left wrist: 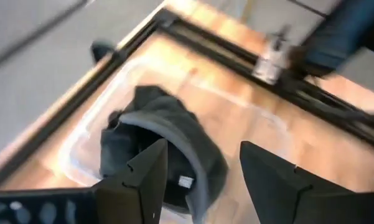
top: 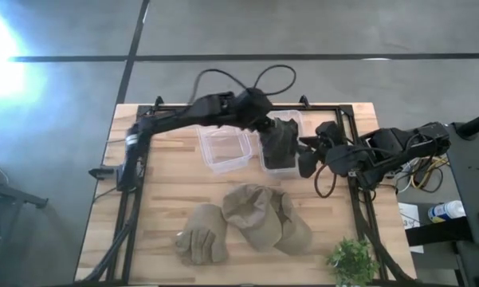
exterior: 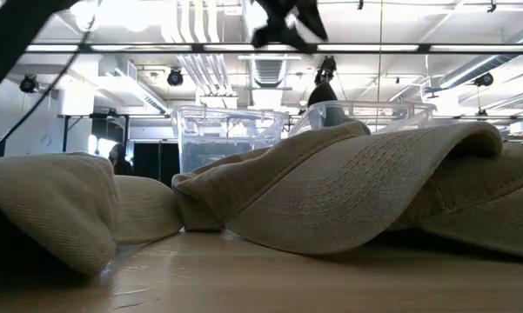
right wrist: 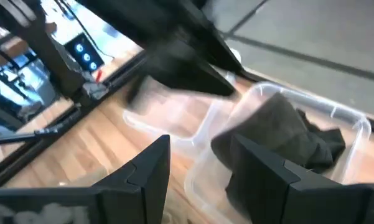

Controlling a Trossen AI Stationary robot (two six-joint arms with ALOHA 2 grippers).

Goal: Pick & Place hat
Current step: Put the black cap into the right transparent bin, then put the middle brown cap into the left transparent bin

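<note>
A dark hat (top: 279,145) lies crumpled in the right one of two clear plastic bins (top: 296,121), rising above its rim. My left gripper (top: 265,125) hangs over the far end of that bin. In the left wrist view it is open (left wrist: 202,180), with the hat (left wrist: 165,134) below and ahead of the fingers. My right gripper (top: 308,162) is by the bin's right side. It is open (right wrist: 202,171) and faces the hat (right wrist: 280,140) without touching it.
A second clear bin (top: 224,149) stands just left of the first. Tan gloves (top: 259,214) and a tan hat (top: 203,235) lie on the near half of the wooden table (top: 163,199) and fill the low view (exterior: 357,187). A small plant (top: 351,259) stands at the near right corner.
</note>
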